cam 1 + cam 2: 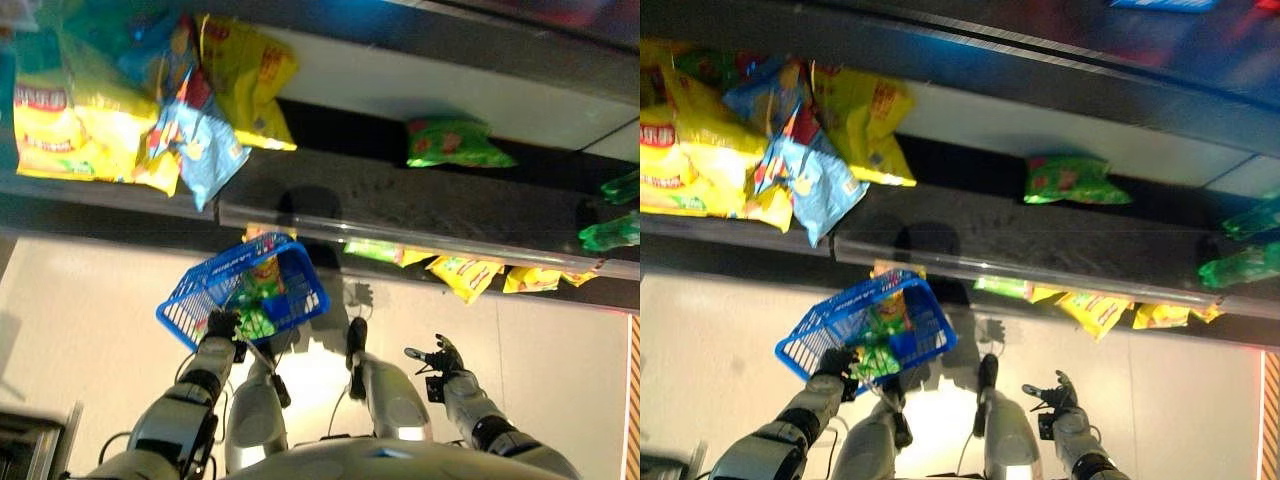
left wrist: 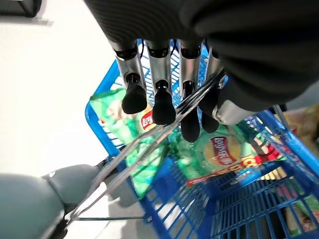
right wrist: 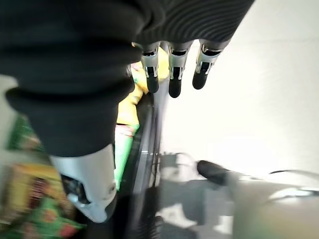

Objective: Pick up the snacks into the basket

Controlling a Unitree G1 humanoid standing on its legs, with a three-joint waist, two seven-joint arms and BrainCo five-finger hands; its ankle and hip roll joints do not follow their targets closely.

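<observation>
Partway: the left hand [image 1: 222,325] was curled round the wire handle [image 2: 149,142] of the blue basket [image 1: 300,272], carrying it low in front of the shelves. The basket already held green snack bags [image 2: 219,152], at least two by the left wrist view. The right hand [image 1: 440,357] hung free, fingers relaxed and spread, holding nothing, just short of the lower shelf edge [image 1: 420,240]. Left to collect: one green bag [image 1: 455,142] lying alone on the middle shelf, a heap of yellow and blue bags [image 1: 120,110] on the robot's left, and yellow bags [image 1: 465,272] under the lower edge. Judged: a good deal remained, and the free right hand was placed to take the next bag.
</observation>
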